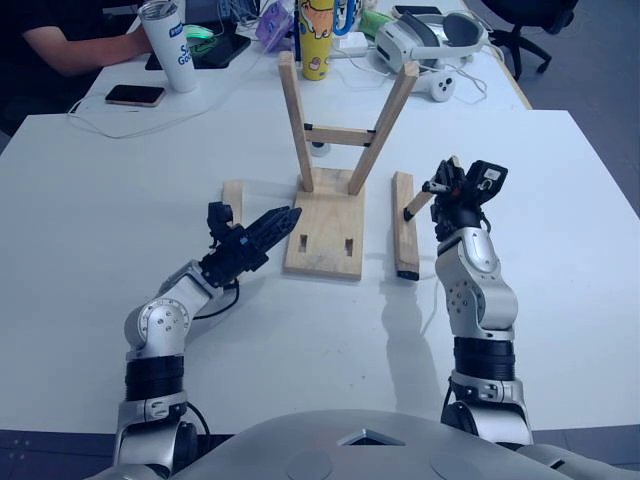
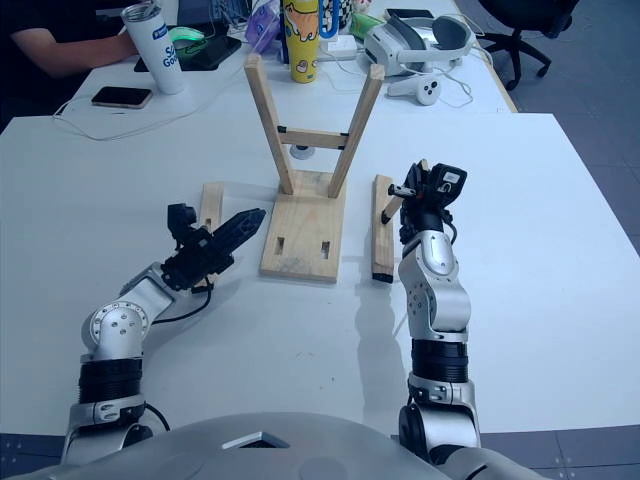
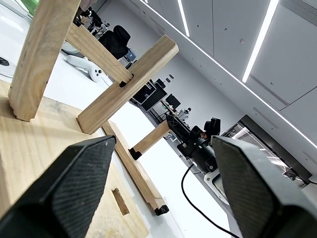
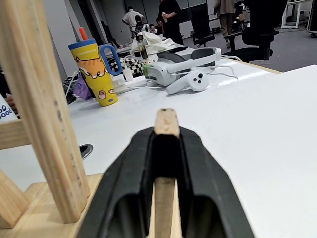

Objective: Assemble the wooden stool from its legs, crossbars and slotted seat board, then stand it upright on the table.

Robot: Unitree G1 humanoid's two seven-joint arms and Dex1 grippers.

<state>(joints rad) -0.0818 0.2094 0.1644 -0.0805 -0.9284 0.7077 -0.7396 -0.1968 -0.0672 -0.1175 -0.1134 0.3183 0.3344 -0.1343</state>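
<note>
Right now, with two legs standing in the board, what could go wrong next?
The right claw pinches the short bar near one end, and the loose leg lies at its other end; lifted, the leg may swing or slip. The left claw is open beside the board, not holding it, so the board may slide when a leg is pushed in.
</note>
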